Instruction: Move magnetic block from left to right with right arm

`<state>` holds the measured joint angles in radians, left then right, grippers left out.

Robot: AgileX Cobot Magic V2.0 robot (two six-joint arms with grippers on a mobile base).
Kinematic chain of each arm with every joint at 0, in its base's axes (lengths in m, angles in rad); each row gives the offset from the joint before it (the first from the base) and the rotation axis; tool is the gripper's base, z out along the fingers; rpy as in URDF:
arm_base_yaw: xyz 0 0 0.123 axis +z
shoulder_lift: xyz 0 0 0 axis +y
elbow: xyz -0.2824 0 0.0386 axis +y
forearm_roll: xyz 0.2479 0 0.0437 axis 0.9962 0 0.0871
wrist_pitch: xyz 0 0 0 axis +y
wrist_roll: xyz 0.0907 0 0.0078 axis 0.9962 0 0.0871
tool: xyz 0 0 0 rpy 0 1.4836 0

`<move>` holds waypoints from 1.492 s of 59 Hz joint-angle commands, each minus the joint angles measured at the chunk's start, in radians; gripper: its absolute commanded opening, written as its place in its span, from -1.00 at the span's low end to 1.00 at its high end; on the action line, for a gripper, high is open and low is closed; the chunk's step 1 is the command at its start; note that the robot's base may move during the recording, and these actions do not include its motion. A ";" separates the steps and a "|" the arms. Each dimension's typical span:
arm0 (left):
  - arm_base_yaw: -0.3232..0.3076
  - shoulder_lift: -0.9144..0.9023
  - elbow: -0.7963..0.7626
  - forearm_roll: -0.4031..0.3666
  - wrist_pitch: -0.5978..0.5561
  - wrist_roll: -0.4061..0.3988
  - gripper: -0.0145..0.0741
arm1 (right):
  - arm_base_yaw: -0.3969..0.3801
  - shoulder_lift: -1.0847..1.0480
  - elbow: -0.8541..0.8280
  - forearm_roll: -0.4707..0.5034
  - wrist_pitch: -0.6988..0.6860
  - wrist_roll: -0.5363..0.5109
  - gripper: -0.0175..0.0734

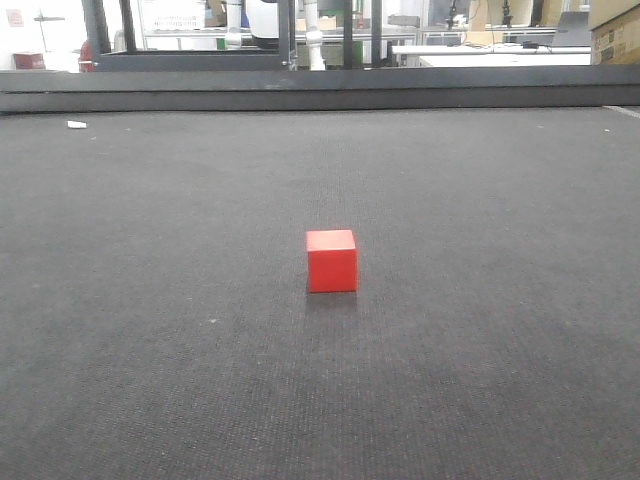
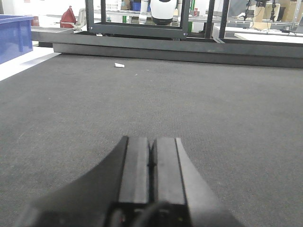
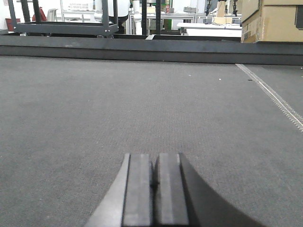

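The magnetic block (image 1: pixel 331 260), a small red cube, rests alone on the dark grey mat near the middle of the front view. No arm or gripper appears in that view. My left gripper (image 2: pixel 152 140) is shut with its fingers pressed together, held well above bare mat. In the right wrist view my right gripper (image 3: pixel 154 156) is likewise shut on nothing above bare mat. The cube shows in neither wrist view.
A raised dark ledge (image 1: pixel 320 90) bounds the mat's far edge. A small white scrap (image 2: pixel 119 65) lies at the far left. A blue bin (image 2: pixel 14 35) stands off the mat's left side. Cardboard boxes (image 3: pixel 272 21) stand at the far right, beside a pale seam (image 3: pixel 272 94).
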<state>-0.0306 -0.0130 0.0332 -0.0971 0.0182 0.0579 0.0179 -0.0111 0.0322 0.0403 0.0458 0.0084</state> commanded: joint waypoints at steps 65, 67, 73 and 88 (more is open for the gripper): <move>-0.004 -0.012 0.008 -0.005 -0.083 -0.006 -0.96 | -0.002 0.129 -0.310 -0.005 0.065 0.100 -0.47; -0.004 -0.012 0.008 -0.005 -0.083 -0.006 -0.96 | -0.002 0.172 -0.350 -0.005 0.085 0.100 -0.43; -0.004 -0.012 0.008 -0.005 -0.083 -0.006 -0.96 | -0.002 0.303 -0.453 -0.005 0.121 0.100 -0.12; -0.004 -0.012 0.008 -0.005 -0.083 -0.006 -0.96 | 0.071 0.669 -0.765 -0.011 0.272 0.100 0.64</move>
<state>-0.0306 -0.0130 0.0332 -0.0971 0.0182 0.0579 0.0528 0.5569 -0.6129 0.0403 0.3374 0.1054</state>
